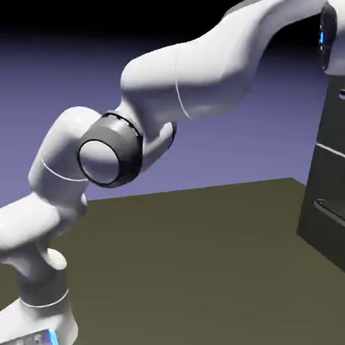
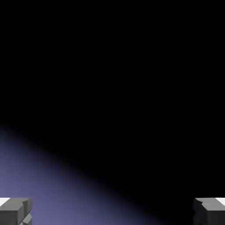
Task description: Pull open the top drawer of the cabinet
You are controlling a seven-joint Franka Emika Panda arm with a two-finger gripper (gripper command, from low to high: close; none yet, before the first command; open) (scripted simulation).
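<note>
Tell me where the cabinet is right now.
The cabinet stands at the exterior view's right edge, on the far right of the table, with the arm reaching over toward its top.

arm (image 1: 203, 69): glossy smooth white plastic; cabinet (image 1: 333, 178): matt dark charcoal; table (image 1: 198, 277): matt olive-brown

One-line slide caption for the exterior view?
White arm arcs from lower left toward the dark cabinet at right; lower drawer handle visible, claw out of frame.

Seemingly a rendered simulation: a bare table (image 1: 198, 277), a plain blue-violet backdrop (image 1: 66, 75), a dark cabinet (image 1: 332, 192) with drawers.
</note>
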